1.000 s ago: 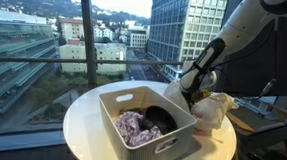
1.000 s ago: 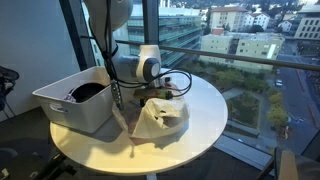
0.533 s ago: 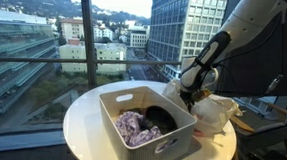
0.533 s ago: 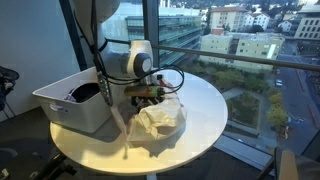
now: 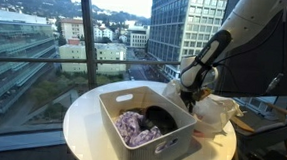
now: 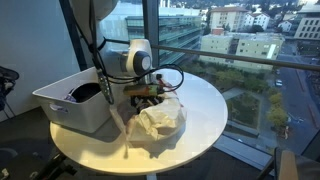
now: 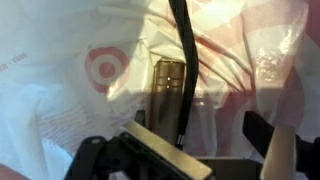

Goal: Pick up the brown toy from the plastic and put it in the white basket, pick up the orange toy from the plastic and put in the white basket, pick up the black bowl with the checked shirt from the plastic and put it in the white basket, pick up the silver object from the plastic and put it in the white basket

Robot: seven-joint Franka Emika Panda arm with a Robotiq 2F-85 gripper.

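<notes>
In an exterior view, saw a round white surface (image 5: 86, 127) beside a tall window (image 5: 46, 34), with the basket (image 5: 171, 147) standing near its middle. Found a crumpled purplish cloth (image 5: 133, 127) inside the basket and a black bowl (image 5: 161, 118) next to it, the two seemingly touching. Saw the arm (image 5: 226, 40) reaching down from the upper right, with the tool (image 5: 190, 97) just past the basket's far corner and over the edge of the plastic (image 5: 215, 110), which lay heaped on the surface just beside the basket. Could not tell from here how the jaws stood.

In an exterior view from a different place, found the basket (image 6: 70, 108) at the left of the surface (image 6: 200, 125), with the bowl (image 6: 87, 92) dark inside it. Saw the tool (image 6: 150, 95) low over the top of the plastic (image 6: 158, 120), close to it or touching. Could not judge the jaws here either, and could not make out anything lying on the bag.

In the wrist view, looked straight down on the plastic (image 7: 60, 110), white and wrinkled, with a red ring logo (image 7: 103, 68). Saw the tool (image 7: 176, 140) spread wide, with one of the fingers (image 7: 90, 152) at the lower left, its mate at the lower right, and nothing pinched between them. Found a dark, shiny oblong object (image 7: 168, 85) lying on the plastic near the middle, ahead of the fingers and apart from both. Noted a black cable (image 7: 186, 60) running down the picture, crossing the object's right edge.
</notes>
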